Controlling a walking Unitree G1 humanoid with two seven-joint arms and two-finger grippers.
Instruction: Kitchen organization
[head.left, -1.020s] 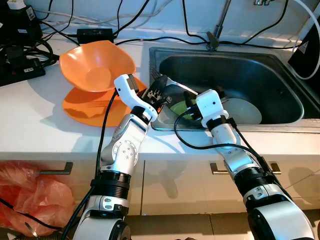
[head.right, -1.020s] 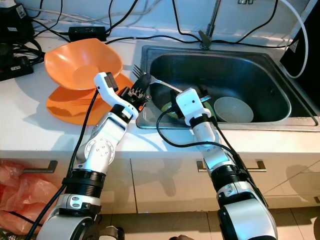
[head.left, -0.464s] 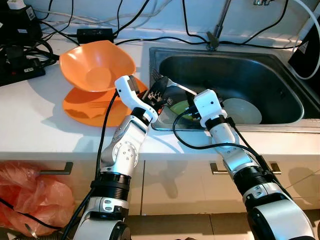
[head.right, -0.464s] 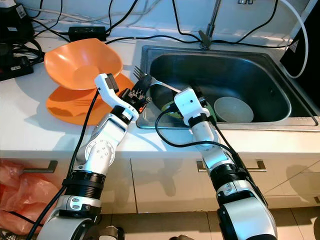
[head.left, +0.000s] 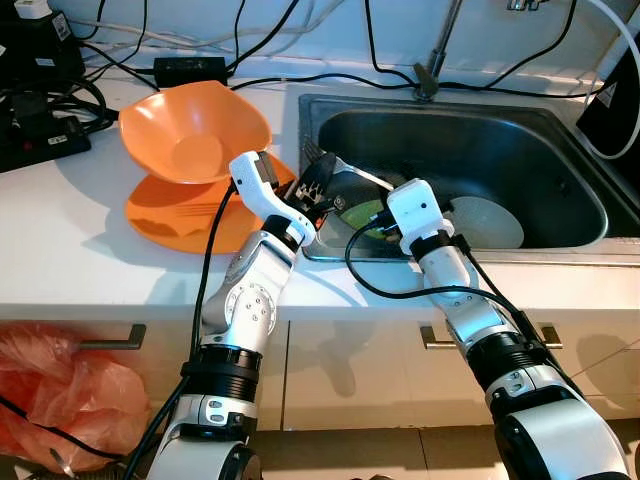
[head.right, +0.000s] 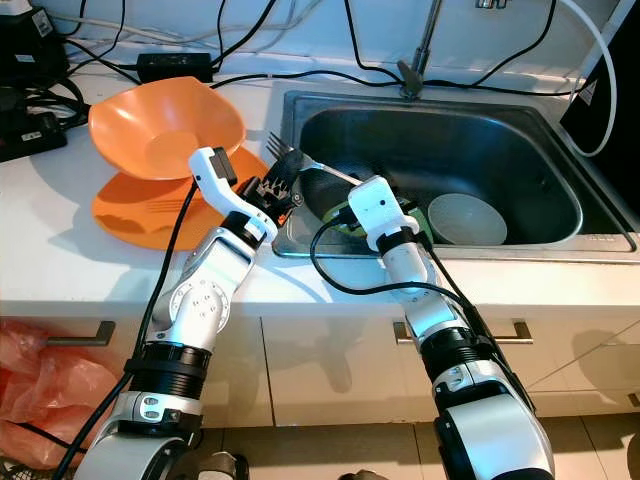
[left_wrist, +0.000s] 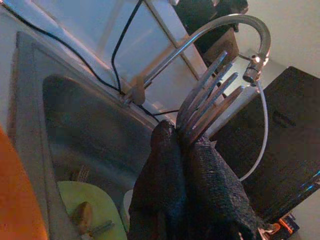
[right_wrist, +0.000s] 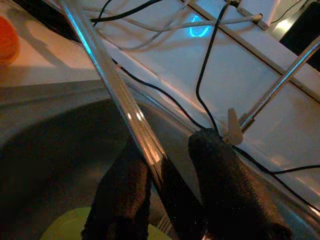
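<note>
Left end effector (left_wrist: 187, 145) clenched on silver metal fork (left_wrist: 205, 97) near tines, at steel sink's (head.left: 560, 130) left rim | right end effector (right_wrist: 167, 200) straddled handle, grip unclear | fork axis spanned both arms

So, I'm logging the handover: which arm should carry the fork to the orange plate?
Left: the left gripper pinches the fork beside the orange plate; the right gripper is over the sink.

Fork handle (head.left: 362, 180) behind right wrist
</note>
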